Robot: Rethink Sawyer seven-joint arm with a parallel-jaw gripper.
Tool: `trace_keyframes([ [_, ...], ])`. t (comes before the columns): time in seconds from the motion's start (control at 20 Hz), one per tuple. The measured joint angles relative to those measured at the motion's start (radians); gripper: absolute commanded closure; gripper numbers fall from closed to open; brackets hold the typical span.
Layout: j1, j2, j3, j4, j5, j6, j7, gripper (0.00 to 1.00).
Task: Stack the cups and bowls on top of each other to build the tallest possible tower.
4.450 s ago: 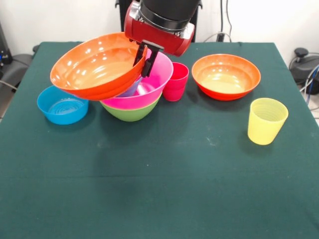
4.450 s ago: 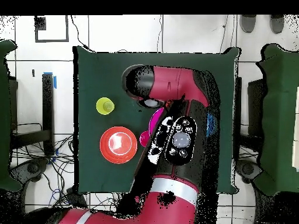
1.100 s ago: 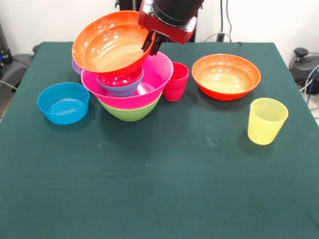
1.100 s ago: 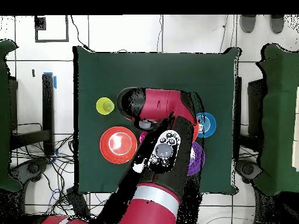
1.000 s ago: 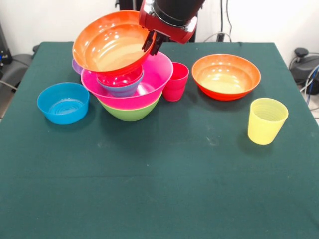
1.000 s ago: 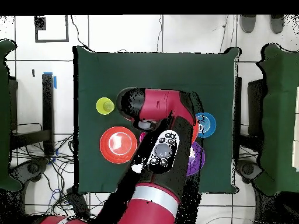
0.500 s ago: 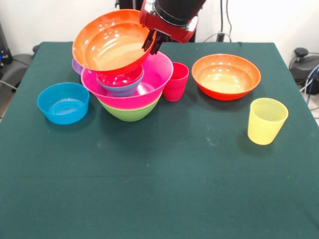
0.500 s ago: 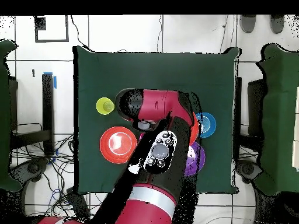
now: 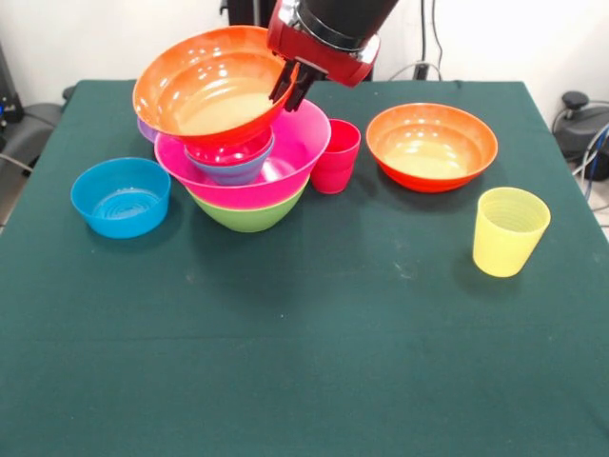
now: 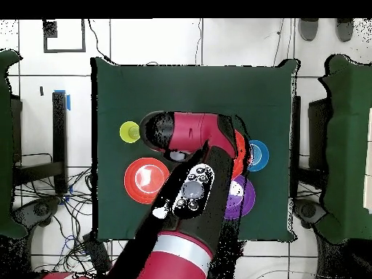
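My gripper [image 9: 290, 86] is shut on the right rim of a wide orange bowl [image 9: 205, 90] and holds it tilted just above the tower. The tower has a green bowl [image 9: 249, 215] at the bottom and the big pink bowl [image 9: 290, 152] on it. A small blue bowl [image 9: 235, 171] with a red-pink bowl [image 9: 228, 151] inside sits in the pink one. The red cup [image 9: 336, 155] stands against the tower's right side. The yellow cup [image 9: 510, 230] stands alone at the right. In the overhead view the arm hides the gripper and the tower.
A second orange bowl [image 9: 431, 145] sits right of the red cup and shows in the overhead view [image 10: 146, 179]. A blue bowl [image 9: 121, 196] sits left of the tower. A purple bowl [image 9: 145, 128] peeks out behind it. The table [image 9: 304, 362] is dark green.
My gripper has moved slightly sideways with the orange bowl, which now sits a little further left over the tower. Nothing else on the table has moved.
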Motion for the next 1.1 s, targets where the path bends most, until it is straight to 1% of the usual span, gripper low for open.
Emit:
trace_keyframes([
  [0.4, 0.001, 0.026, -0.024, 0.000, 0.000, -0.052, 0.037, 1.00],
  [1.1, 0.001, 0.065, -0.031, 0.000, 0.000, -0.056, 0.042, 1.00],
])
